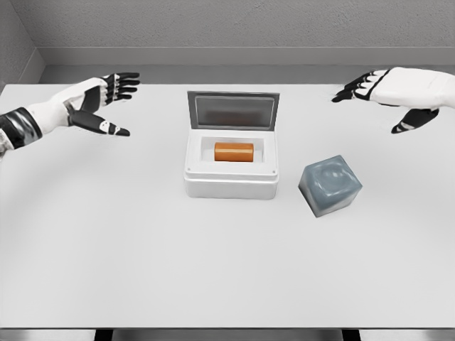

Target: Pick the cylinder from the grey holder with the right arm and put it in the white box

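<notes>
The right hand [387,96] hovers at the table's [142,270] far right, fingers spread, holding nothing; the left hand [99,99] likewise at far left. The orange cylinder [234,152] lies on its side inside the white box [229,186], lid raised. Just right sits the glossy grey holder [330,185], blocky and tilted.

Item count, head view
One cylinder [234,152]; one white box [229,179] with one lid [233,111]; one grey holder [330,185]; one table [142,249]; two hands: left [106,99], right [387,96].
</notes>
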Motion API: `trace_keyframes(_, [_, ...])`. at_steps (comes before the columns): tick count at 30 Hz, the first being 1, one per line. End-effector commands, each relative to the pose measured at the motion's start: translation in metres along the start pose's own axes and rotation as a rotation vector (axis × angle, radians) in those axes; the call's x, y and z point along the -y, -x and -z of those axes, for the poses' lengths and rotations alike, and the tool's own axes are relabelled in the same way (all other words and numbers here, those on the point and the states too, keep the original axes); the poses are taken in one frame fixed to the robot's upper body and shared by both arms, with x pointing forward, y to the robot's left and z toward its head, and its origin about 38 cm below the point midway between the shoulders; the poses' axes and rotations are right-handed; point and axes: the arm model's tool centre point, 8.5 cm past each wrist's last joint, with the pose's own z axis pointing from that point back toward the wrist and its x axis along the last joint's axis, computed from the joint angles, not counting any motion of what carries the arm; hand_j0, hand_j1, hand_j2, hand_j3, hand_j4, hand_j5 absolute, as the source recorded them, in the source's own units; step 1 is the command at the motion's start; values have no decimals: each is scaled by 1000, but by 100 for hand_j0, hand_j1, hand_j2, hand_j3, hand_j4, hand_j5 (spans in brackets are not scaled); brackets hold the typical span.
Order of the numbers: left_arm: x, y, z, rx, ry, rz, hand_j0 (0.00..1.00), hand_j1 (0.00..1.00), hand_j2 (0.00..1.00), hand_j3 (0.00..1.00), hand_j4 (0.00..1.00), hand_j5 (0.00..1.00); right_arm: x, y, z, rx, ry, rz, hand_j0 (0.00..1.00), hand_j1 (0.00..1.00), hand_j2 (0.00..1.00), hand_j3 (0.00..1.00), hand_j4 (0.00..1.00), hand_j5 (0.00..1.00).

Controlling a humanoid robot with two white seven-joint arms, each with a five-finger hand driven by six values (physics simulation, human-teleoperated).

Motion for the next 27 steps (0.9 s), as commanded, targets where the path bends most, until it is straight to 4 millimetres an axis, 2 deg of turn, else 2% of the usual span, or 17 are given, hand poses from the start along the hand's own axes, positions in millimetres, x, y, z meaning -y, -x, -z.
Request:
trace_keyframes(1, [18, -26, 17, 95, 59, 42, 100, 100, 100, 100, 100, 100, 1, 4, -9, -21, 2, 3, 100, 100, 100, 100, 100, 100])
trace_keyframes(3, [26, -41, 32, 142, 81, 48, 100, 100, 100, 100, 100, 100, 1, 4, -9, -21, 0, 3, 100, 100, 100, 100, 100, 100])
trace_keyframes(5, [42, -46, 52, 174, 111, 58, 100, 100, 100, 100, 100, 100, 1, 4, -9, -21, 1, 2, 100, 100, 100, 100, 100, 100])
trace_keyframes(8, [50, -48, 61, 180, 125, 59, 100, 100, 100, 100, 100, 100, 0, 4, -8, -19, -1, 3, 100, 100, 100, 100, 100, 100])
trace_keyframes(13, [52, -50, 62, 185, 132, 68, 100, 100, 100, 100, 100, 100, 0, 4, -8, -19, -1, 3, 100, 100, 100, 100, 100, 100])
trace_keyframes(19, [67, -62, 61, 229, 176, 95, 100, 100, 100, 100, 100, 100, 0, 4, -8, -19, -1, 3, 100, 100, 100, 100, 100, 100])
trace_keyframes(27, [72, -74, 60, 265, 193, 107, 100, 100, 100, 100, 100, 100, 0, 4, -8, -19, -2, 4, 100, 100, 100, 100, 100, 100])
